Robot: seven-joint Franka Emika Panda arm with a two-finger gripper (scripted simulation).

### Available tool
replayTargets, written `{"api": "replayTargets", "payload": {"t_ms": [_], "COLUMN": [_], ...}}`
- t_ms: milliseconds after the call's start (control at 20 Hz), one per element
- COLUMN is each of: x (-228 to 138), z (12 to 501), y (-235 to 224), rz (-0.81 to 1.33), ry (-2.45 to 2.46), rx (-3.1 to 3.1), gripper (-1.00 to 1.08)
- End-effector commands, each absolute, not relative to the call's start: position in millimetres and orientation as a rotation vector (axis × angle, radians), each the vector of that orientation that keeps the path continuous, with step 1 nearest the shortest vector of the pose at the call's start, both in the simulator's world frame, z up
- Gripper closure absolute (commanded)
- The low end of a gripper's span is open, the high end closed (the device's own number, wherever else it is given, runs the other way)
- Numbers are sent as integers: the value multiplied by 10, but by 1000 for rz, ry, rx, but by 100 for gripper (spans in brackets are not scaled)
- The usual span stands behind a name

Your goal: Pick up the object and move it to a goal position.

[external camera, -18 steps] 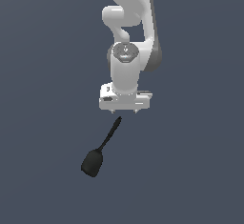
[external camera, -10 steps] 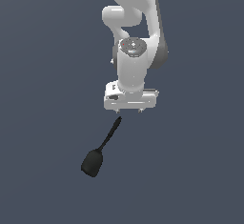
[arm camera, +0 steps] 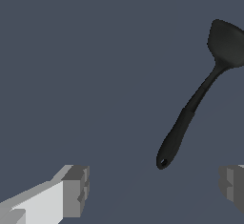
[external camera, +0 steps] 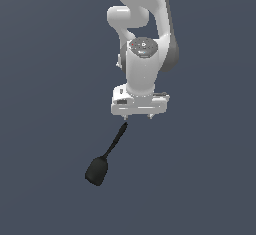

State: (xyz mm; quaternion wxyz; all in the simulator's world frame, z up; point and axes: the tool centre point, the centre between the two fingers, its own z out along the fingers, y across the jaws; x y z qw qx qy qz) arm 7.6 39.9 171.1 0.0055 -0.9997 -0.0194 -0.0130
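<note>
The object is a matte black spatula (external camera: 107,154) lying flat on the grey surface, its rounded head toward the exterior view's lower left and its thin handle end pointing up toward the arm. My gripper (external camera: 139,115) hangs over the handle's tip, clear of it. In the wrist view the spatula (arm camera: 193,103) lies apart from my gripper (arm camera: 155,187), whose two grey fingertips (arm camera: 76,189) stand wide apart with nothing between them; the handle's tip with its small hole sits between and just beyond them.
The white arm (external camera: 145,44) rises behind the gripper. A plain dark grey surface (external camera: 50,104) fills both views.
The arm's wrist has swung a little toward the exterior view's right, and the hand has shifted slightly with it. The spatula has not moved.
</note>
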Motion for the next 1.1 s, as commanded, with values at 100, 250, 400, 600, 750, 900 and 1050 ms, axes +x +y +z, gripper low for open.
{"api": "replayTargets", "payload": {"t_ms": [100, 250, 400, 600, 750, 900, 1050], "x": [148, 230, 331, 485, 585, 654, 701], "z": [1637, 1551, 1433, 1219, 1048, 907, 797], "y": [304, 195, 47, -217, -424, -592, -722], "rz": [-36, -31, -26, -17, -10, -6, -3], "ry": [-1, 67, 157, 308, 421, 511, 578], "rx": [-3128, -3126, -3122, -3111, -3101, -3091, -3083], "gripper": [-92, -92, -92, -92, -92, -92, -92]}}
